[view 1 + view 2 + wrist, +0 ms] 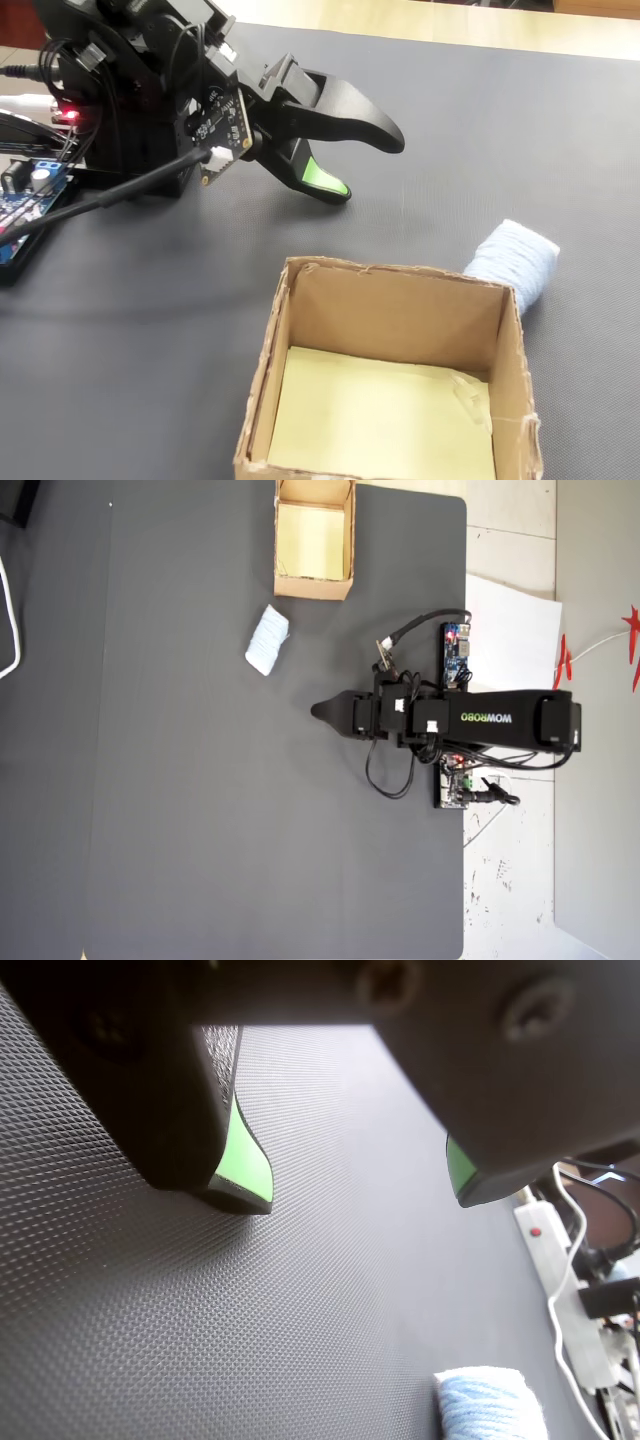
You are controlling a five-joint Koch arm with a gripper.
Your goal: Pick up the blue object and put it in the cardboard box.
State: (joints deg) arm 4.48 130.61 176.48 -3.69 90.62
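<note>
The blue object [510, 262] is a pale roll of wound yarn lying on the dark mat just behind the far right corner of the cardboard box [400, 310], partly hidden by it. The overhead view shows the blue object [267, 640] below and left of the box [312, 586]. The box stands open, with only its pale yellow floor showing inside. My gripper [370, 165] hovers low over the mat, left of the yarn and well apart from it. In the wrist view the gripper [360, 1192] is open, its green pads wide apart with only mat between them. The blue object [490, 1405] sits at the bottom right.
The arm's base and circuit boards [40, 190] with loose cables stand at the mat's edge. A white power strip [560, 1280] with cables lies beyond the mat. A white paper sheet [510, 630] lies off the mat beside the base.
</note>
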